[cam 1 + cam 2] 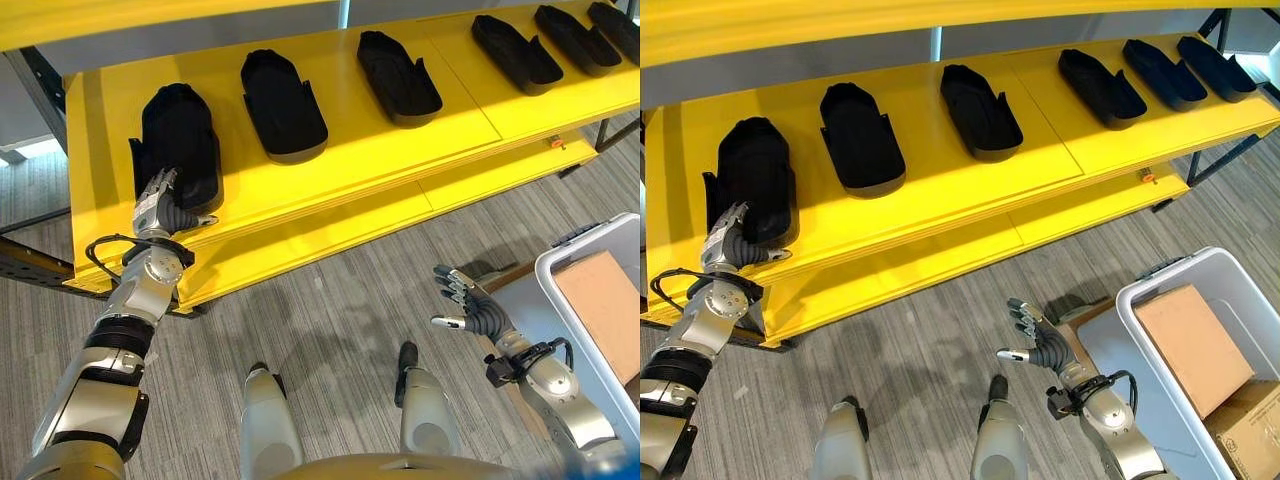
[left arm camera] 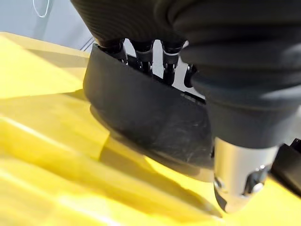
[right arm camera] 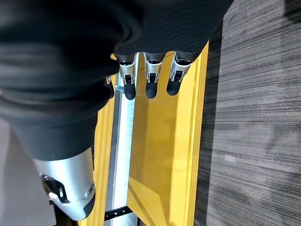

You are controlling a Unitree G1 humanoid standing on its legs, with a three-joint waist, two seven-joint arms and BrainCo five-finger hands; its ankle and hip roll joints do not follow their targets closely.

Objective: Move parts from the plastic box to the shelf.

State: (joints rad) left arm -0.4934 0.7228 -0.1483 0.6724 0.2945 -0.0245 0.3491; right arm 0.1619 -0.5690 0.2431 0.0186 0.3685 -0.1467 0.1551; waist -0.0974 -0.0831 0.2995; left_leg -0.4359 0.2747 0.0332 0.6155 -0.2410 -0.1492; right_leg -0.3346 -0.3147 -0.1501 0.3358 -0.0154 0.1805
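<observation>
A black moulded part (image 1: 180, 135) lies at the left end of the yellow shelf (image 1: 350, 170). My left hand (image 1: 158, 208) rests against the part's near end, its fingers straight on the rim and its thumb sticking out to the side. In the left wrist view the fingers (image 2: 141, 54) reach over the part's (image 2: 150, 117) edge while the thumb (image 2: 240, 179) stays apart from it. My right hand (image 1: 478, 310) hovers over the floor, open and empty, just left of the white plastic box (image 1: 585, 240). Its straight fingers (image 3: 150, 80) point toward the shelf edge.
Several more black parts (image 1: 283, 105) (image 1: 398, 77) (image 1: 515, 52) lie in a row along the shelf. A cardboard box (image 1: 1195, 345) lies in the plastic box, with another (image 1: 1245, 430) beside it. Grey striped floor (image 1: 330, 320) lies between shelf and box.
</observation>
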